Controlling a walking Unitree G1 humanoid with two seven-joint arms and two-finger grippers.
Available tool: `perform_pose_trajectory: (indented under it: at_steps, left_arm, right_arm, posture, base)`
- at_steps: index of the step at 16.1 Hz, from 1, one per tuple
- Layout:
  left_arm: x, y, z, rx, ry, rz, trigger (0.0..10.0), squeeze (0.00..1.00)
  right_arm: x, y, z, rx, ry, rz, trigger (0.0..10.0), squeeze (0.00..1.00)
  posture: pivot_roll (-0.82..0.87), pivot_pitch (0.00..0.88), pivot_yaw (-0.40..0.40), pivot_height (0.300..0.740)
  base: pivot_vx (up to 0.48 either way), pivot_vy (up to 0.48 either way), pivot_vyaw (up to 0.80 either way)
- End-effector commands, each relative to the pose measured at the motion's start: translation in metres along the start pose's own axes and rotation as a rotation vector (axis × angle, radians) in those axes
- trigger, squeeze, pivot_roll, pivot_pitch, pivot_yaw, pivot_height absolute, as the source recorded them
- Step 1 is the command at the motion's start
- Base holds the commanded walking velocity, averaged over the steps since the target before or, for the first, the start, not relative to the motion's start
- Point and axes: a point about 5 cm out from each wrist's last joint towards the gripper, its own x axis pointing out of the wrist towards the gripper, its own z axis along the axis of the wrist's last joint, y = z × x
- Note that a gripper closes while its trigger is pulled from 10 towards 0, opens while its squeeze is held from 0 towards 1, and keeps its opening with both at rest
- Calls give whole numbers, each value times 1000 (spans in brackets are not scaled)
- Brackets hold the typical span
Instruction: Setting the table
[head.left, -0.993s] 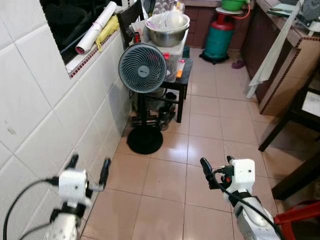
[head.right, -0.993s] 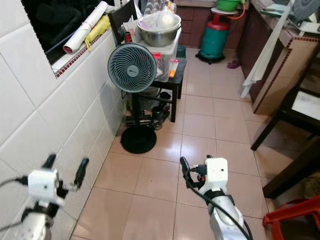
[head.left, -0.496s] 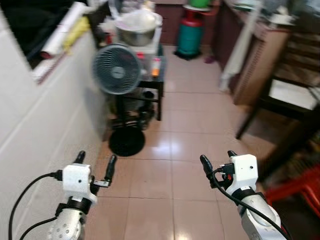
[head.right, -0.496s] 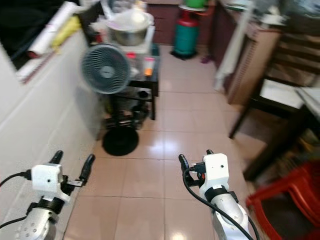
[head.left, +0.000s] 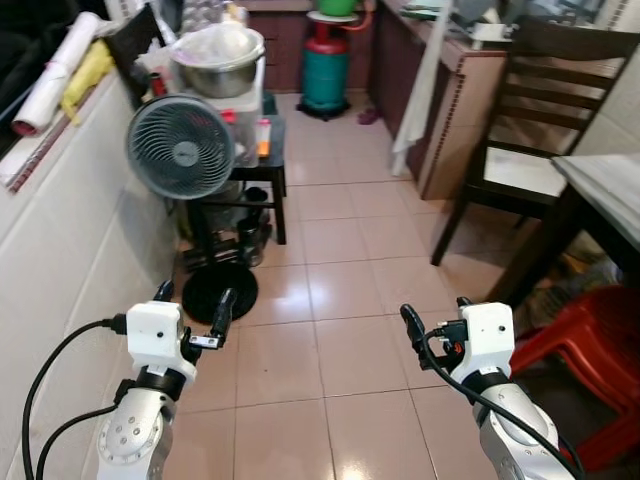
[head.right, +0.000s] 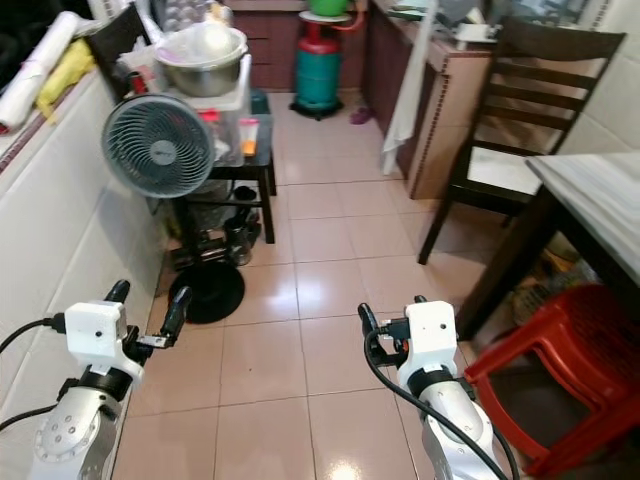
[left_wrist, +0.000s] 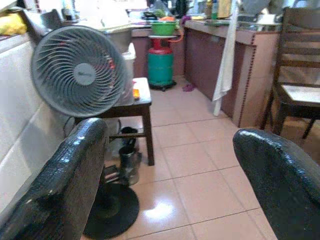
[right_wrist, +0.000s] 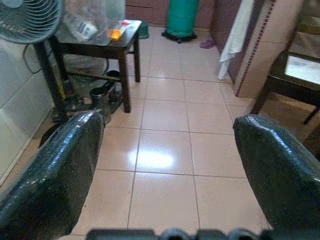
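While walking tiled kitchen floor (head.left: 340, 250), I carry left hand (head.left: 190, 318) and right hand (head.left: 434, 320) raised, released, empty, ready; grey-topped dining table (head.left: 605, 190) near right.

**Narrow tiled kitchen passage**

The floor (head.left: 340, 280) is laid with glossy beige tiles, on which light is reflected. A white tiled wall (head.left: 60, 240) is seen on the left, with a standing fan (head.left: 182, 148) beside it and a small dark table (head.left: 262, 165) behind. A green gas cylinder (head.left: 327, 70) is placed at the far end. A dark wooden chair (head.left: 520, 130) and a red plastic stool (head.left: 585, 350) are seen on the right.
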Motion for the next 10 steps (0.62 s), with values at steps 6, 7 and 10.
perform_pose_trajectory:
  at_steps: [6, 7, 10]
  left_arm:
    - [7, 0, -2, -5, 34, -47, 10000, 0]
    - [8, 0, -2, -5, 34, -49, 10000, 0]
    - [8, -2, -3, -5, 40, -56, 10000, 0]
  right_arm:
    - [-2, 3, 7, 3, -22, -24, 10000, 0]
    - [-2, 2, 6, 5, -20, -28, 10000, 0]
    - [-2, 3, 7, 6, -21, -30, 10000, 0]
  posture:
    - [1, 0, 38, 740]
    - [2, 0, 39, 740]
    - [3, 0, 41, 740]
  base:
    - [276, 0, -800]
    - [319, 0, -800]
    - [331, 0, -800]
